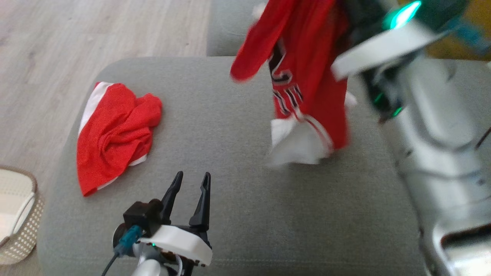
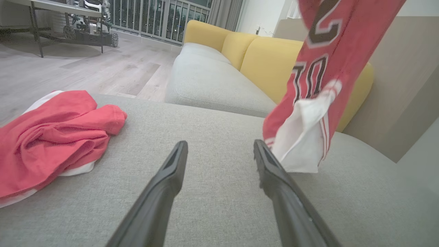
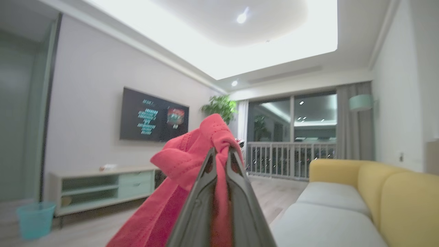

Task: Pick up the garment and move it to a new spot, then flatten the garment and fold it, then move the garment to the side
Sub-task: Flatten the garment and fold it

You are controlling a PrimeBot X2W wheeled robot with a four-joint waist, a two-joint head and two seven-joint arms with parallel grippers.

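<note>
The red basketball jersey with black-and-white lettering and white trim was held up in the air over the right part of the grey fabric seat cushion. Whether its white lower edge touched the surface could not be told through the blur. A bunched fold of the jersey was clamped between the two dark fingers of the right gripper, which were pressed together on the cloth. The left gripper was seen low over the cushion's near edge, its fingers spread apart with nothing between them. A crumpled red cloth with white bands was laid on the cushion's left part, well apart from the jersey. A pale woven basket was set on the wooden floor just beside the cushion's left edge.
</note>
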